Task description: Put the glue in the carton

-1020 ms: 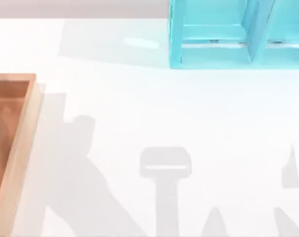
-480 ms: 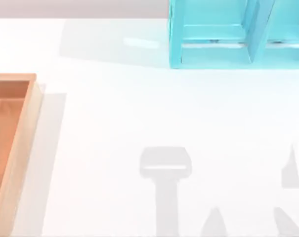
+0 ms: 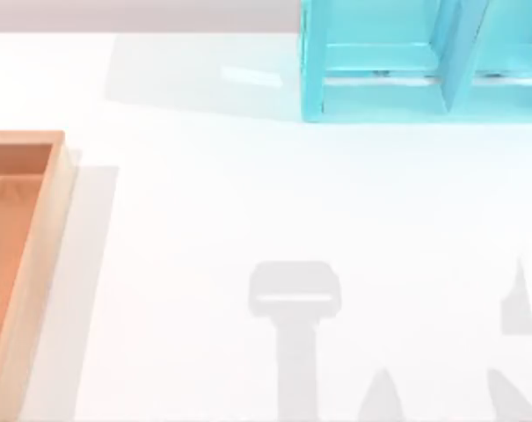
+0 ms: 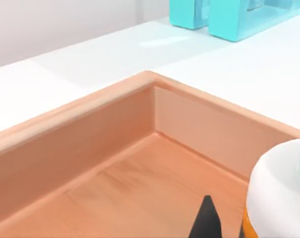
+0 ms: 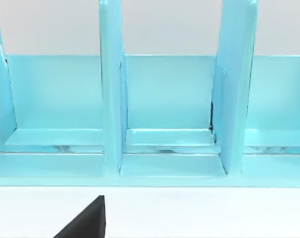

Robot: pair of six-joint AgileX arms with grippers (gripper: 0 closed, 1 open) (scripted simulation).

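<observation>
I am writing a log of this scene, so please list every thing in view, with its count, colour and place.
glue: one, white body, orange label, green cap, over the carton's floor in the left wrist view.
carton: one, light brown wood, open top, table's left edge.
rack: one, turquoise, upright dividers, far side of the table, right of centre.
table: one, white.
left gripper fingertip: one dark tip, beside the glue.
right gripper fingertip: one dark tip, facing the rack.

light: bright, even | shadows: soft grey on table (image 3: 248,193) | focus: perhaps slightly soft
</observation>
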